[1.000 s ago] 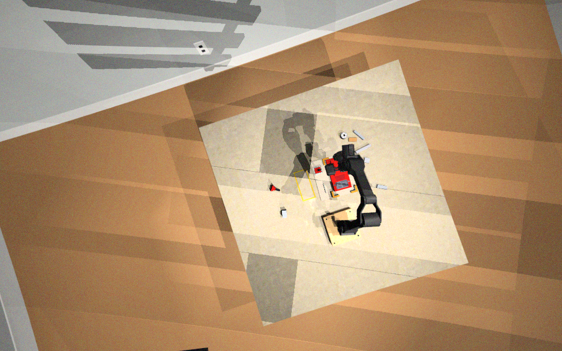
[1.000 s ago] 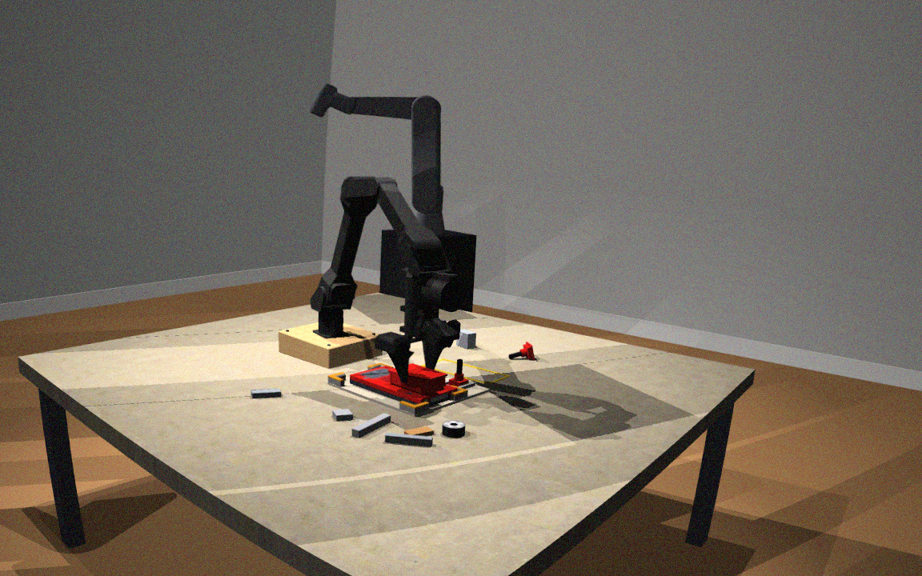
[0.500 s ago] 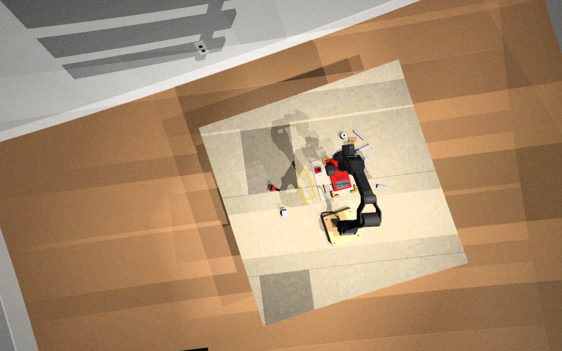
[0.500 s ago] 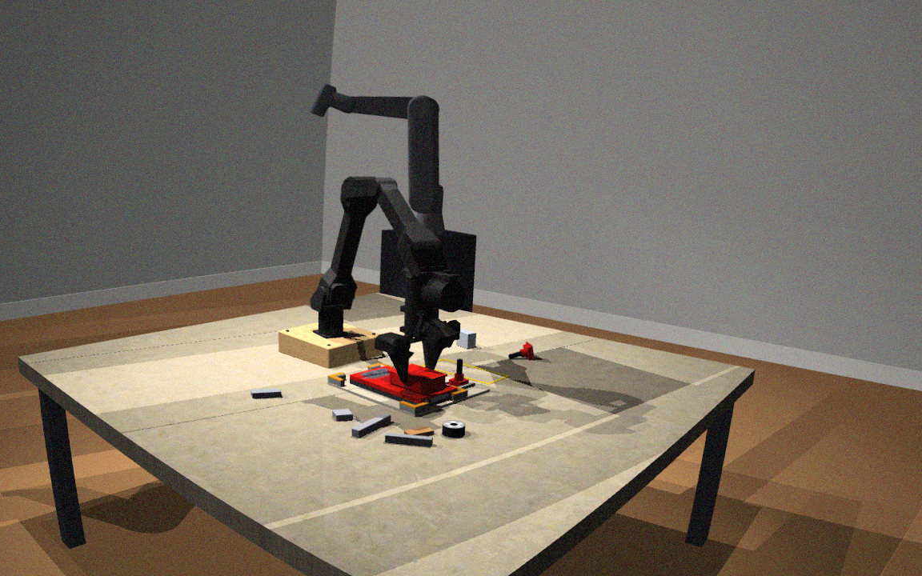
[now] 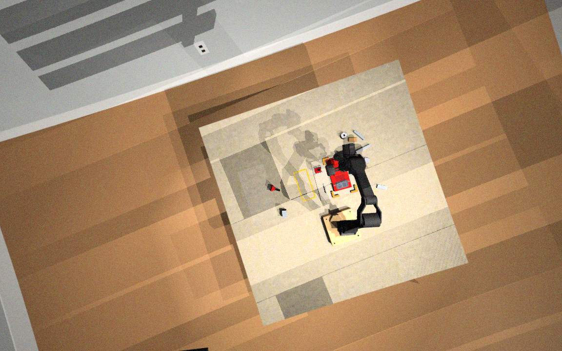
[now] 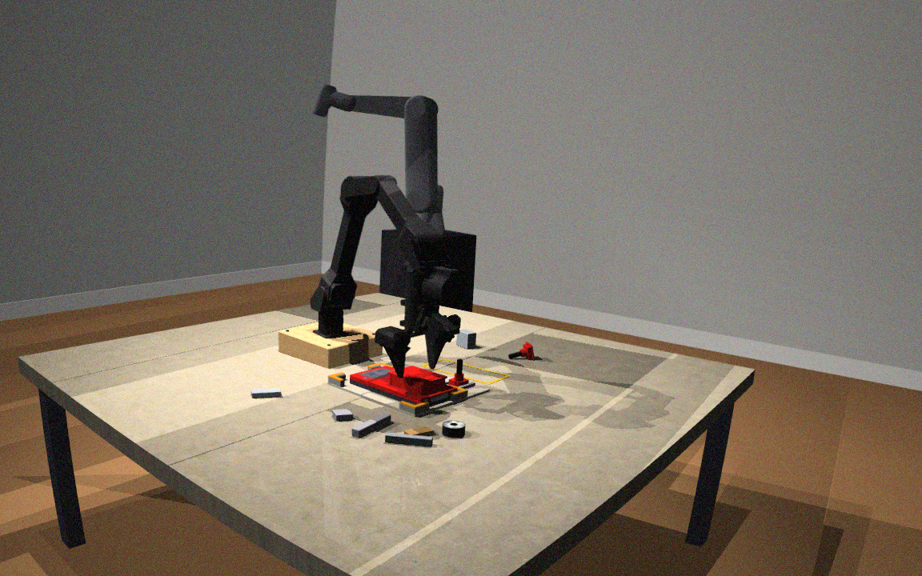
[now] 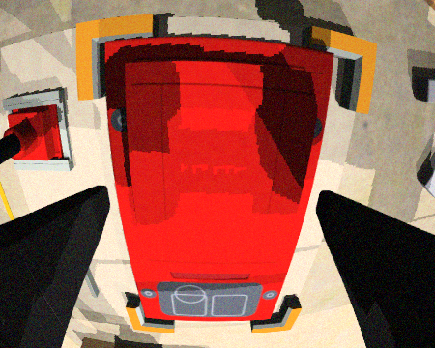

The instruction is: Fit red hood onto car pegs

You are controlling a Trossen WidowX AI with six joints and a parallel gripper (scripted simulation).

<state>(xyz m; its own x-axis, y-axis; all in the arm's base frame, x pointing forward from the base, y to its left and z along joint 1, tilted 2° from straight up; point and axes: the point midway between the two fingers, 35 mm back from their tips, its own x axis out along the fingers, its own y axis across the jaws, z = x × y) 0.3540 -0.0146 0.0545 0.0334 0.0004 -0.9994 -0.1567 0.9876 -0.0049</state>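
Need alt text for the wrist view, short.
Looking straight down, the red flat-roofed hood shell sits on the toy car within the orange-cornered jig, and the open gripper has its two black fingers spread clear of the hood on either side. A small red block in a grey holder lies to the left, with loose grey and wooden pieces at the right edge.
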